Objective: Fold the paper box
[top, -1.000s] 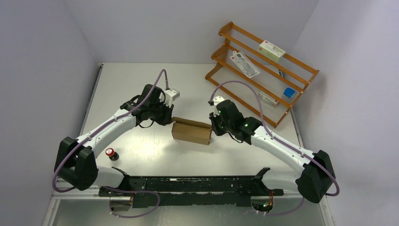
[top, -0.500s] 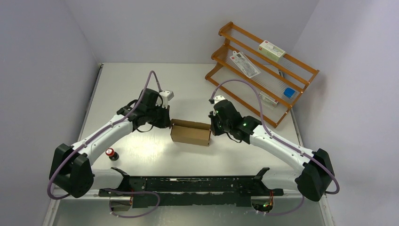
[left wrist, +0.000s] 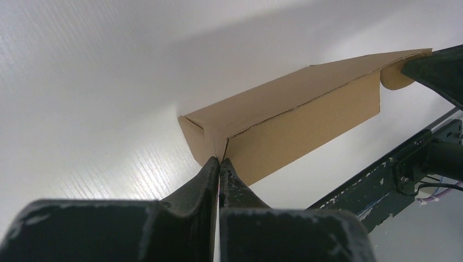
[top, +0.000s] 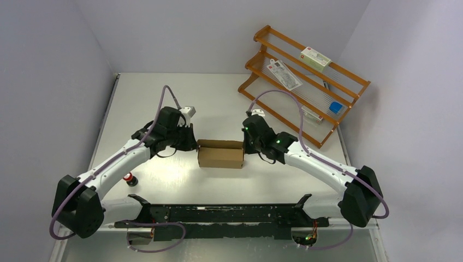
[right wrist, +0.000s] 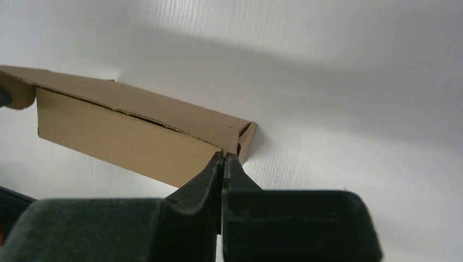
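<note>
As wrist views reveal, closed tools [left wrist: 219, 160] [right wrist: 224, 157] touch paper box [left wrist: 306, 123] corners.

white arms [top: 117, 161], black joints [top: 82, 204], purple cables [top: 170, 97]

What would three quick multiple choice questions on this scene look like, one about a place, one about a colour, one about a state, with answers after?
1. Where is the paper box?
A against the back wall
B between the left gripper and the right gripper
C beside the arm bases

2. What colour is the rack?
A blue
B white
C orange

3. How does the left gripper stand?
A shut
B wide open
C lifting the box high

Answers:
1 B, the top view shows one gripper at each end of the box.
2 C, its wooden frame is orange.
3 A, in the left wrist view its fingers meet at the box's corner.
</note>
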You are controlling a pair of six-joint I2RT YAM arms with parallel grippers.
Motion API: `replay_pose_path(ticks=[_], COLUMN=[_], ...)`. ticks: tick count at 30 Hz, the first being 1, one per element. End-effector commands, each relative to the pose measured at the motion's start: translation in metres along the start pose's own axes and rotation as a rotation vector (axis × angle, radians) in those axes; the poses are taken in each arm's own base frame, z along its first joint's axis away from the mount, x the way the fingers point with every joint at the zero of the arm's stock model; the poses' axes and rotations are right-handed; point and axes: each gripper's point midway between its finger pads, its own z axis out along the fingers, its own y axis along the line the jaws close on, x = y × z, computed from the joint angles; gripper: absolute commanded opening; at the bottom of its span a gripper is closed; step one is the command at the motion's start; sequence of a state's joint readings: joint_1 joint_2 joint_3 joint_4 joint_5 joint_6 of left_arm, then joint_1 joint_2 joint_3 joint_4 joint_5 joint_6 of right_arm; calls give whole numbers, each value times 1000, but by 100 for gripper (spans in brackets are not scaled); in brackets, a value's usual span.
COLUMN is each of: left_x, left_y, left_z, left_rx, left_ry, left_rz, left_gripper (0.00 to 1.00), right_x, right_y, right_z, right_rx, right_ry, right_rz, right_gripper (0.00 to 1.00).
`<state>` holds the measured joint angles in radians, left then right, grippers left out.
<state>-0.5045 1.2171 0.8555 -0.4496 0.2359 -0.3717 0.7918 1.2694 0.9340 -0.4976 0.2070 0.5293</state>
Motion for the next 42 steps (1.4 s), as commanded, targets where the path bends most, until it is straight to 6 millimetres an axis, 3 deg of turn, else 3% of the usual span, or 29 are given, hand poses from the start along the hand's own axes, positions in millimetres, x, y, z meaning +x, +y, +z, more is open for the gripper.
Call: replay_pose_path(ticks=[1, 34, 42], left_x=[-11, -4, -5], left_y=[-6, -15, -27], left_z=[-4, -3, -9], left_rx=[19, 67, 96], left_ry=[-70, -100, -102], left_rz=[-50, -126, -142], left_gripper=[5, 6, 5], right_x=[-9, 4, 6], right_y=[10, 4, 5], right_z=[0, 9, 8], right_rx=[5, 94, 122], right_ry=[-22, -109, -125], right_rz=[79, 129, 122], right_gripper=[0, 0, 0])
